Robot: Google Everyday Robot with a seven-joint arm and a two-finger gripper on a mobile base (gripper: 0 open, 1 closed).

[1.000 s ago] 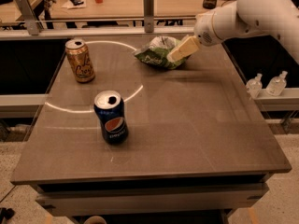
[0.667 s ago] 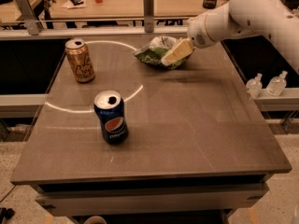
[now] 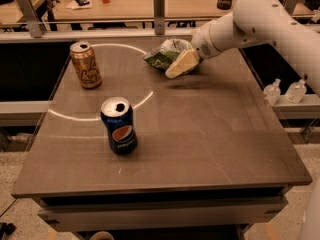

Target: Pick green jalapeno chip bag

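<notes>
The green jalapeno chip bag is crumpled and light green. It is at the back middle of the grey table, and a dark shadow lies on the table just below it. My gripper reaches in from the right on the white arm and is open around the bag's right side. One pale finger lies across the front of the bag and the other is hidden behind it. The bag rests on the table.
A gold can stands at the back left. A blue Pepsi can stands left of the middle. Two small clear bottles sit on a ledge beyond the table's right edge. A metal rail runs behind the table.
My gripper has shifted a little to the left and down to the bag. The cans have not moved.
</notes>
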